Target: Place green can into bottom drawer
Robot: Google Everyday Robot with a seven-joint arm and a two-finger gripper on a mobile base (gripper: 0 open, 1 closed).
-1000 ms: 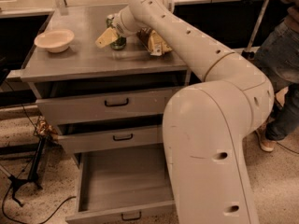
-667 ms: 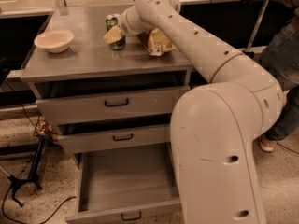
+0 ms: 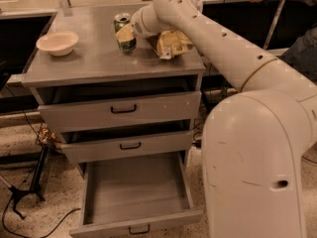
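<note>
Right now my pincer (image 3: 130,32) sits against the green can (image 3: 122,20), upright on the cabinet surface (image 3: 89,58); I cannot tell whether it grips, so I should confirm a firm hold before lifting toward the open bottom drawer (image 3: 136,192).

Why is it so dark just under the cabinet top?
In the camera view, light falls from above, so the cabinet top shades the gap beneath it, while the pulled-out bottom drawer catches the light and looks evenly grey. In the same view, the silver lid of the green can gleams, with the gripper right against the can on the cabinet top.
</note>
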